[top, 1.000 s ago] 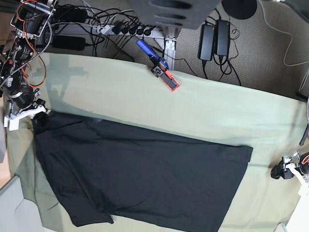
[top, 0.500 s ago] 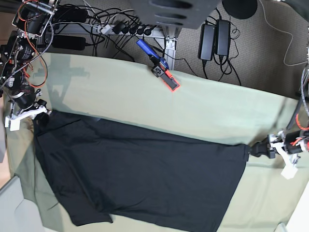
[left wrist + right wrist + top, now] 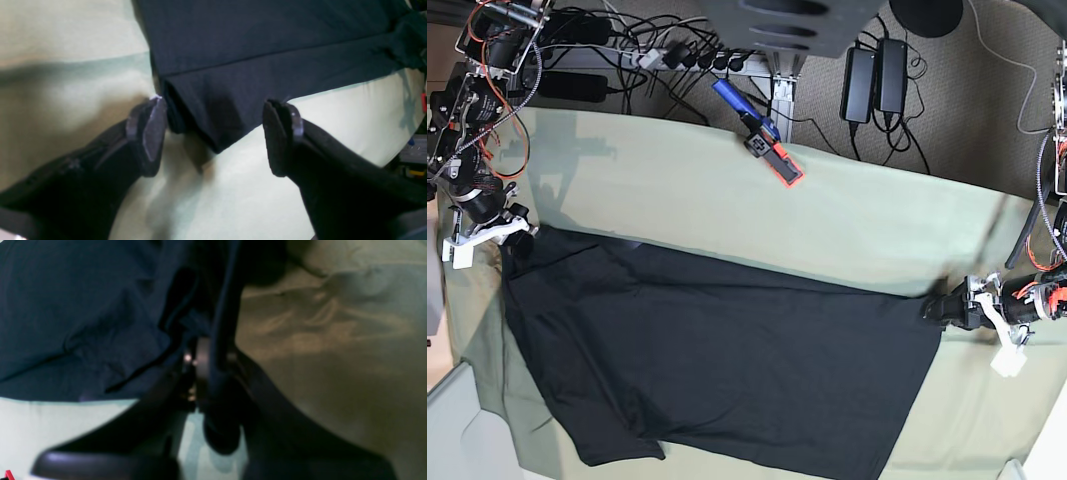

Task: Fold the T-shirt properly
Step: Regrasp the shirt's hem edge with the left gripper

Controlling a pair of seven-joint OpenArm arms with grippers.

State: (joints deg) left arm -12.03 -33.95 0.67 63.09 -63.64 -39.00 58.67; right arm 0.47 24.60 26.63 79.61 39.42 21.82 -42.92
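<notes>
Two end effectors work the T-shirt (image 3: 727, 360): left end effector (image 3: 213, 133) gaping, now straddling the 3 o'clock corner; right end effector (image 3: 213, 373) clenched on fabric.

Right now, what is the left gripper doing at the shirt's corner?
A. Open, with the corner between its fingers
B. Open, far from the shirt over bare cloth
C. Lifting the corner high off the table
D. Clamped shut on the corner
A: in the left wrist view the left gripper has its fingers spread wide, and the corner of the shirt lies between them, not clamped.
</notes>
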